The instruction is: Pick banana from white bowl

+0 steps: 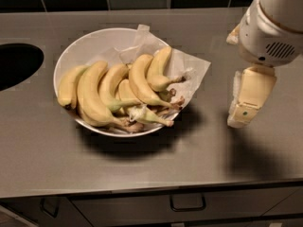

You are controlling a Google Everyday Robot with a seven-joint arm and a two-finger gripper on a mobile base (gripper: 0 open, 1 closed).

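Note:
The white bowl (90,44) sits on the grey counter left of centre, lined with crumpled white paper. It holds several yellow bananas. The short, plump, strongly curved banana (158,70) lies at the right end of the row with its brown stem pointing right. Longer bananas (92,96) lie to its left. My gripper (247,100) hangs over the counter to the right of the bowl, apart from it and from the bananas, below the white wrist housing (270,27).
A dark round sink opening (16,65) is cut into the counter at the far left. Dark tiles run along the back wall. The counter's front edge, with drawer handles (187,203) below it, runs along the bottom.

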